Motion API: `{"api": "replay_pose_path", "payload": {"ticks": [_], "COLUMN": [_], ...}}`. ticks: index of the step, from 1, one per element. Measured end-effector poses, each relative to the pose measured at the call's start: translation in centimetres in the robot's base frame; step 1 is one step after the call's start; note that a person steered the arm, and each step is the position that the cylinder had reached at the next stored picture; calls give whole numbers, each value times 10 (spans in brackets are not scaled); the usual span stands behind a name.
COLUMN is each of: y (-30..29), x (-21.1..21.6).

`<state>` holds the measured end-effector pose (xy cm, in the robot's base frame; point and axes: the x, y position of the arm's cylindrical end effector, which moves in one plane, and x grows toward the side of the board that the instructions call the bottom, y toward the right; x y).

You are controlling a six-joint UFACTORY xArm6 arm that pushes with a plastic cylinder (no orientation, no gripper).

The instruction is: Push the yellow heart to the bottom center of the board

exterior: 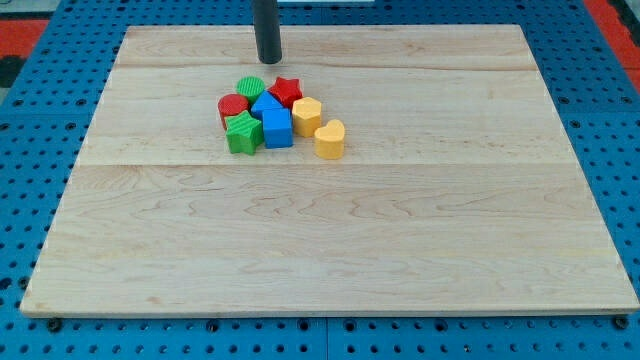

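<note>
My bare rod's tip [269, 60], with no jaws to open or close, stands near the board's [500, 250] top edge above the cluster, approach not begun; next it must get behind the yellow heart [330, 139] and push toward bottom centre

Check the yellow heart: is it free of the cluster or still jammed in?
Free on most sides: the yellow heart sits at the cluster's lower-right edge, next to only the yellow hexagon. My tip is above the cluster, touching nothing.
</note>
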<state>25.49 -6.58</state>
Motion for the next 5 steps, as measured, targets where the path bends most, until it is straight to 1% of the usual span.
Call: {"api": "replay_pose_path", "payload": {"ticks": [1,2,3,4,5], "y": [68,124,113,87,81], "x": [17,68,121,132,138]}}
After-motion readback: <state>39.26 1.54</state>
